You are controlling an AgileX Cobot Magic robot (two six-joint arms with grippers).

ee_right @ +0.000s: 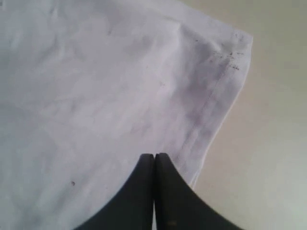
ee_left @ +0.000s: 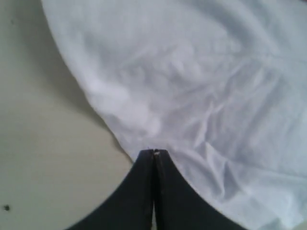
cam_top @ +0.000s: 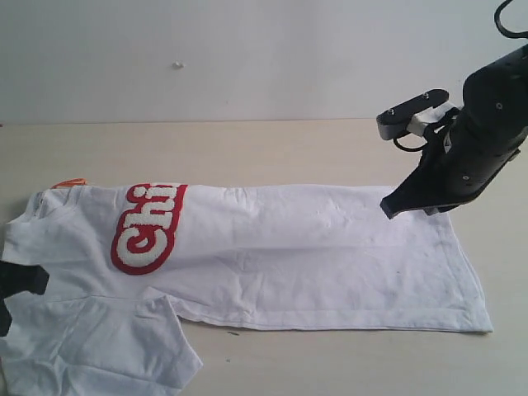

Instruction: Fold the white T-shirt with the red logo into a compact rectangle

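Black left gripper (ee_left: 154,153) at 8 o'clock, fingers pressed together above shirt edge; whether cloth is pinched, can't tell. Red logo (cam_top: 148,228) at 9 o'clock, only "Chi" showing. White T-shirt (cam_top: 313,256) flat on table (cam_top: 247,148), collar at 9, hem at 3. Right gripper (ee_right: 154,156) at 2 o'clock, fingers closed, seemingly empty, over hem corner. Lengthwise fold likely in hand. Next move calls for firm grips on near edge.

Only one bit of lettering in front of me: the red logo (cam_top: 148,228) on the left part of the white T-shirt (cam_top: 313,247), fuzzy white rounded letters on red. I read "Chi", then the patch meets the shirt's far edge and the rest is hidden. The orange neck tag (cam_top: 69,182), far left, is too small to read.
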